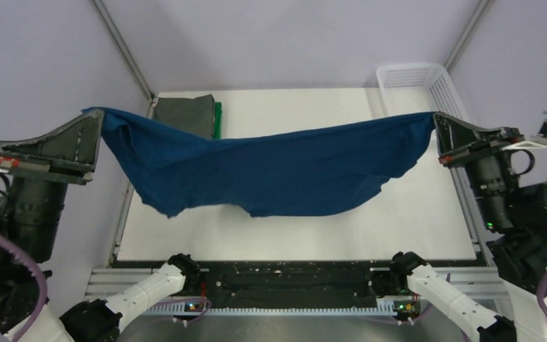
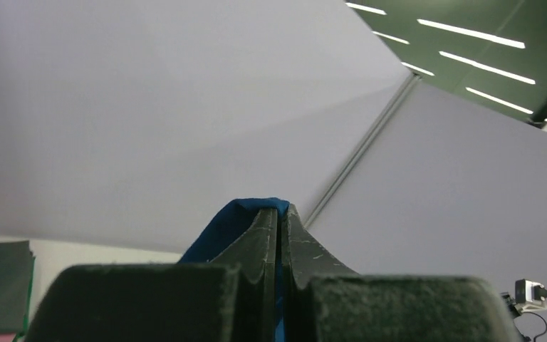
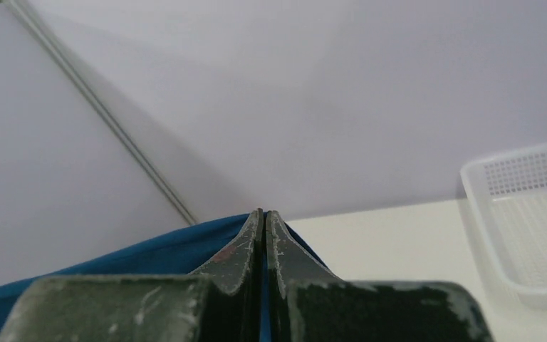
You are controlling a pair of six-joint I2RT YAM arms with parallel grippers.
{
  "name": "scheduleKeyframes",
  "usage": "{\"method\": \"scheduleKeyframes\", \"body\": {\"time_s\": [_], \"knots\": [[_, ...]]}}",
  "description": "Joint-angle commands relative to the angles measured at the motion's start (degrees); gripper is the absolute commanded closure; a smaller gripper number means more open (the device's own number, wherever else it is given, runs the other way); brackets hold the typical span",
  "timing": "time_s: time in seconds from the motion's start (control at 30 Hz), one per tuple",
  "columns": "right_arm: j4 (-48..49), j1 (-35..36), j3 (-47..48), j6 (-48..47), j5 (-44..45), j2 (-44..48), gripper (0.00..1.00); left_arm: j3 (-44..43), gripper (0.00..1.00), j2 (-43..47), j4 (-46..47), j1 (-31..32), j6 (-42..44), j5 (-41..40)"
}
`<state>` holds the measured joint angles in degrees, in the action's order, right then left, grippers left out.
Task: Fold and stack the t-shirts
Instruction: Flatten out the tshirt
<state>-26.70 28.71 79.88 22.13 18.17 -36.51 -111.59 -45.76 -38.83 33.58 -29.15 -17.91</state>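
Top external: noted navy t-shirt (image 1: 278, 167) stretched mid-air, pinched by closed left gripper (image 1: 100, 116), closed right gripper (image 1: 436, 118); feared slip under tension.

White table (image 1: 327, 235): folded grey shirt (image 1: 185, 114) far L, green shirt (image 1: 218, 117) edge beside; mesh basket (image 1: 413, 75) far R.

Nothing can be read. The blue shirt (image 1: 278, 174) shows only plain cloth, and the basket (image 1: 438, 85) at 1 o'clock carries no legible mark.
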Motion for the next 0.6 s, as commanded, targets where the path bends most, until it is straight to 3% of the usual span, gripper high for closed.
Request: {"method": "scheduleKeyframes", "body": {"time_s": [0.0, 0.3, 0.43, 0.57], "knots": [[-0.9, 0.0, 7.5, -3.0, -6.9, 1.3, 1.00, -5.7, 1.00, -1.0, 3.4, 0.1, 2.1, 7.3], [-2.1, 0.0, 14.0, -4.3, -10.8, 1.5, 1.00, -19.1, 1.00, -9.4, 2.8, -0.6, 2.0, 15.8], [-2.6, 0.0, 11.8, -4.9, -5.7, 1.6, 1.00, -16.3, 1.00, -11.6, 2.8, -0.7, 4.3, 8.7], [-1.5, 0.0, 5.7, -5.8, 4.2, 0.9, 1.00, -5.9, 1.00, -12.5, 5.8, -0.7, 8.2, -5.2]]}}
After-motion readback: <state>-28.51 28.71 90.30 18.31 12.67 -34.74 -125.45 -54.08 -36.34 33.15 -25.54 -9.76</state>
